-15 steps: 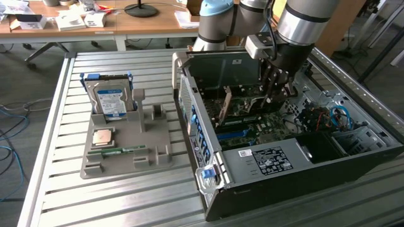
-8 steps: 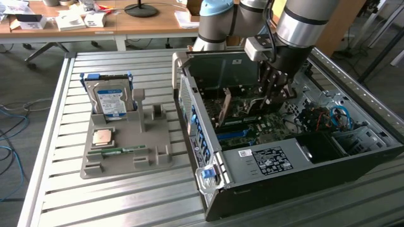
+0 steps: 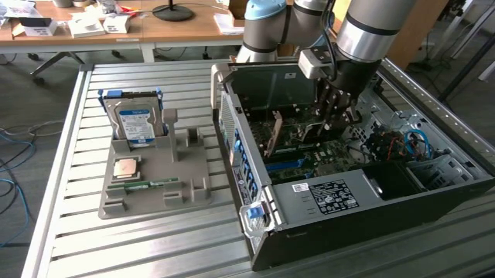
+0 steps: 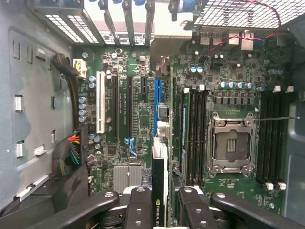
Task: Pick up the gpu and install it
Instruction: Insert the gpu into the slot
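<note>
Wooden desk [image 3: 182, 33] behind; grey floor [image 3: 39, 101], blue cables [image 3: 11, 168]; slatted metal table [image 3: 155, 246].

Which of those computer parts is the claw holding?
The gpu, the thin dark card clamped edge-on in the gripper. The hard drive, chip and memory stick sit on the grey tray.

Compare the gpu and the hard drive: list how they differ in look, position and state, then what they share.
The gpu is a thin dark card seen edge-on; the hard drive is a thicker silver block with a blue-white label. The gpu is held by the gripper inside the computer case; the hard drive stands free in the grey holder outside it. Shared: both stand on edge.
</note>
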Controlling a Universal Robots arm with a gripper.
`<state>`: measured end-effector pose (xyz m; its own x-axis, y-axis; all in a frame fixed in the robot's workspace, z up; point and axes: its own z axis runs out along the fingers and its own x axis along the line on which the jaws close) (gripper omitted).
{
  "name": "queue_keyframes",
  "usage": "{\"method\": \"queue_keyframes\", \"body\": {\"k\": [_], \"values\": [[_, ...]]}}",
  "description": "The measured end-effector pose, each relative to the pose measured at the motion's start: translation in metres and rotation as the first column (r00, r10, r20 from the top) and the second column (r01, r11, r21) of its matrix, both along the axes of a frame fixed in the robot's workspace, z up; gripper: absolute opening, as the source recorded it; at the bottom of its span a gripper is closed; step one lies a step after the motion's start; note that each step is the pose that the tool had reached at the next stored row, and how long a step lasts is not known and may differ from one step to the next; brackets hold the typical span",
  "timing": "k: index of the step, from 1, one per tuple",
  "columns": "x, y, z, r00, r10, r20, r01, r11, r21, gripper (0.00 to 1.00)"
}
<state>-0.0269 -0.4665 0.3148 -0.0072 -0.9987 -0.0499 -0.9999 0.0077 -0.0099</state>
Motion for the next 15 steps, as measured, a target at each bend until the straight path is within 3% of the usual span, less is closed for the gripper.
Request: {"method": "queue_keyframes", "body": {"k": [6,15], "values": [[-0.007,0.0005,-0.0012,1.0000,0.000,0.0002,0.000,1.0000,0.0004,0.26],[-0.008,0.0006,-0.0115,1.0000,0.000,0.0000,0.000,1.0000,0.0002,0.26]]}}
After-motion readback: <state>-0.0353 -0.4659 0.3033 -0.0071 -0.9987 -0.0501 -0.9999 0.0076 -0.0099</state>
